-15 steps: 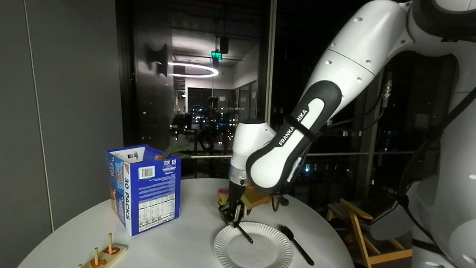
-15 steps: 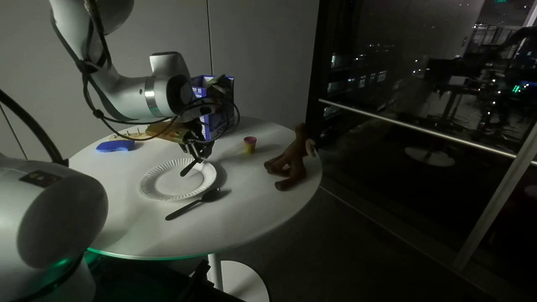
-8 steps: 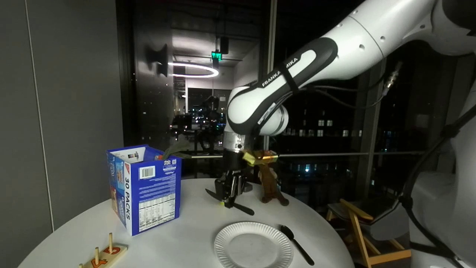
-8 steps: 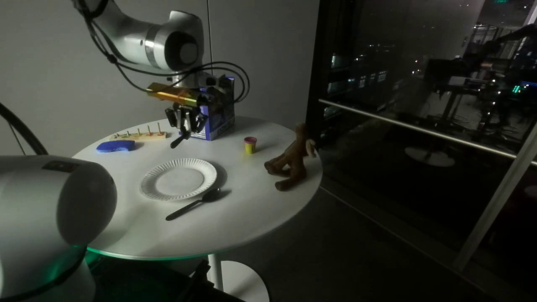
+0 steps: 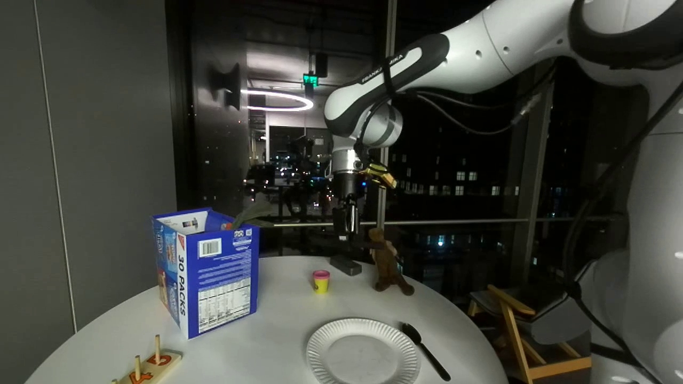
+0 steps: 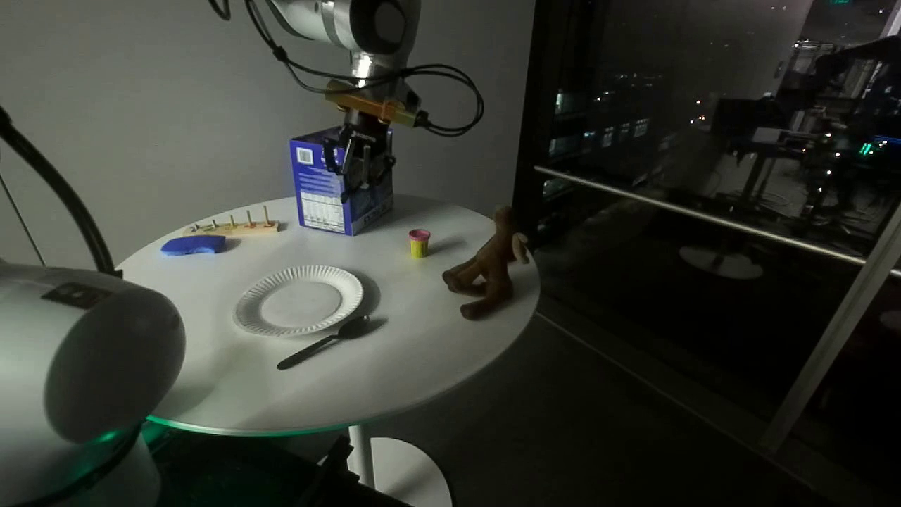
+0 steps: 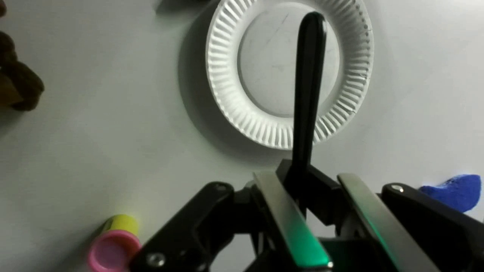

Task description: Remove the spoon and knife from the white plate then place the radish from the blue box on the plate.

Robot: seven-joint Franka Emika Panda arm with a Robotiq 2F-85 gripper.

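My gripper (image 5: 346, 234) is shut on a black knife, raised well above the table; it shows in the wrist view (image 7: 298, 175). The knife's handle (image 7: 310, 75) sticks out from the fingertips and crosses over the plate in the wrist view. The white plate (image 5: 320, 346), fluted at the rim, lies on the table with nothing on it. The black spoon (image 5: 431, 358) lies on the table beside the plate, also in an exterior view (image 6: 320, 346). The blue box (image 5: 227, 290) stands upright and open-topped; my gripper hangs in front of it in an exterior view (image 6: 362, 176). The radish is in the box.
Green leaves (image 5: 253, 212) stick out of the box. A yellow tub with a pink lid (image 5: 321, 282), a dark grey block (image 5: 346, 265) and a brown plush toy (image 5: 387, 266) stand at the back. A peg board (image 5: 155, 368) and blue sponge (image 6: 193, 245) lie on the table.
My gripper has lifted the knife from the plate's edge, moving away from the plate and then higher. The plate, spoon and box have not moved.
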